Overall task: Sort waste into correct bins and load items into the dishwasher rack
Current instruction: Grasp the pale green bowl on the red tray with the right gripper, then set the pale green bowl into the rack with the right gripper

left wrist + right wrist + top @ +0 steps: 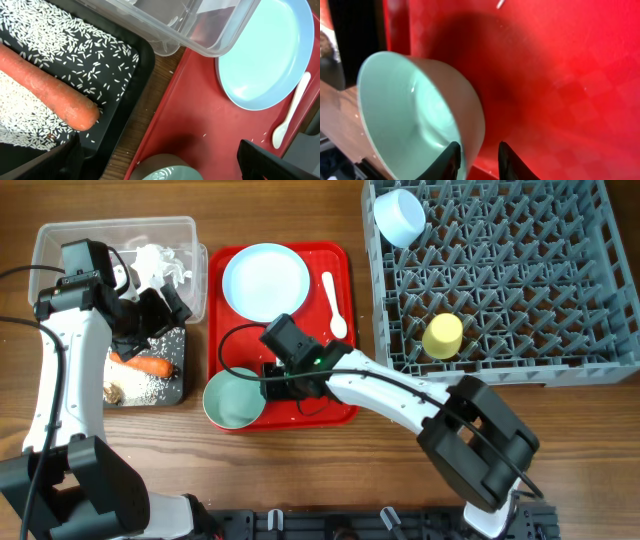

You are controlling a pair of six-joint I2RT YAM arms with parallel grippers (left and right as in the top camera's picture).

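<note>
Two dishes already sit in the dishwasher rack (pixel 500 280) at the far right of the desk (pixel 300 480): one bowl (pixel 402 217) in its far left corner and the yellow cup (pixel 443 336) close to its near edge. We judge the step in hand to be loading the second bowl (pixel 233 400), which stands at the near left corner of the red tray (pixel 345 405). The right claw (pixel 476 159) is spread astride its rim, one finger inside and one outside. A sliver of tray shows between the outer finger and the wall, so we take it as not yet pinching. The next move calls for closing on the rim, lifting clear of the tray's lip, then carrying the bowl right to the rack and seating it between the pegs. The plate (pixel 265 282) and spoon (pixel 335 305) lie on the tray, beyond the bowl. The left claw (pixel 158 315) hangs spread and empty over the black bin (pixel 183 370), where the carrot (pixel 148 364) and rice (pixel 75 45) lie. Tissue (pixel 160 265) sits in the clear tub (pixel 60 240) behind it.
</note>
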